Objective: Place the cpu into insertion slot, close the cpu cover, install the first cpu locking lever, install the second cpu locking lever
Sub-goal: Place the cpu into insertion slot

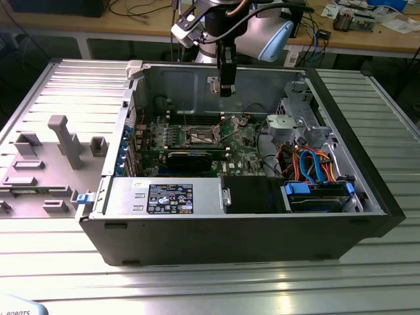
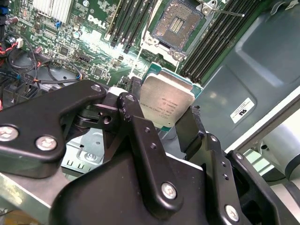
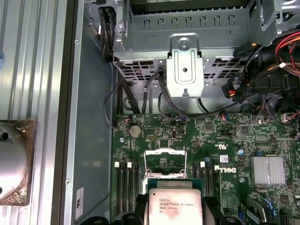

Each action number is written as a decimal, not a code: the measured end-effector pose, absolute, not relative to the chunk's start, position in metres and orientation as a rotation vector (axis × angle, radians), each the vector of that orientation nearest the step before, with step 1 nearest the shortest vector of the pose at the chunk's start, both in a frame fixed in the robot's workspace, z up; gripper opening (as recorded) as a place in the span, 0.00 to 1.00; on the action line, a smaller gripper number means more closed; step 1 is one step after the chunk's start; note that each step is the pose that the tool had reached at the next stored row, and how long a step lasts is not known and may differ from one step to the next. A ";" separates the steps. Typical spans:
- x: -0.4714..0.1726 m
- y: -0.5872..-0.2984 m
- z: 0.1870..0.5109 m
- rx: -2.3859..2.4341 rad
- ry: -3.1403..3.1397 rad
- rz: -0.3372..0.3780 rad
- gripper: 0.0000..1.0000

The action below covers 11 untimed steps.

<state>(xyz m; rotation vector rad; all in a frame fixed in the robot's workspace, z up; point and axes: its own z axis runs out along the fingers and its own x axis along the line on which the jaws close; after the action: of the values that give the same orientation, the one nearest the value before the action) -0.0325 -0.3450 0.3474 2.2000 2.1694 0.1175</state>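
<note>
My gripper (image 1: pixel 227 88) hangs above the open computer case, over the back of the green motherboard (image 1: pixel 246 154). It is shut on the cpu (image 2: pixel 166 103), a small silver-topped square held by its edges between the two black fingers (image 2: pixel 133 112). In the first wrist view the cpu (image 3: pixel 174 204) sits over the board, close to a thin silver frame, the cpu cover (image 3: pixel 165 161), which looks raised. The insertion slot (image 2: pixel 180 21) lies open below with its dark centre showing. In the exterior view the slot (image 1: pixel 200 136) is down and to that view's left of the gripper.
Memory slots (image 2: pixel 133 18) flank the socket. A long black expansion card (image 1: pixel 190 157) crosses the board. A metal drive cage (image 3: pixel 185 65) and bundled cables (image 1: pixel 308 164) stand at the exterior view's right. The case walls (image 1: pixel 177 82) enclose everything. A grey fixture (image 1: pixel 62 141) lies outside.
</note>
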 end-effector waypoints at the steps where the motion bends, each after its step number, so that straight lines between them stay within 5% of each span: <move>1: -0.033 -0.345 0.347 2.200 2.169 0.117 0.54; 11: -0.033 -0.345 0.342 2.200 2.169 0.117 0.54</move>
<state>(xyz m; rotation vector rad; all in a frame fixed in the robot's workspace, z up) -0.0325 -0.3450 0.3419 2.1999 2.1694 0.1171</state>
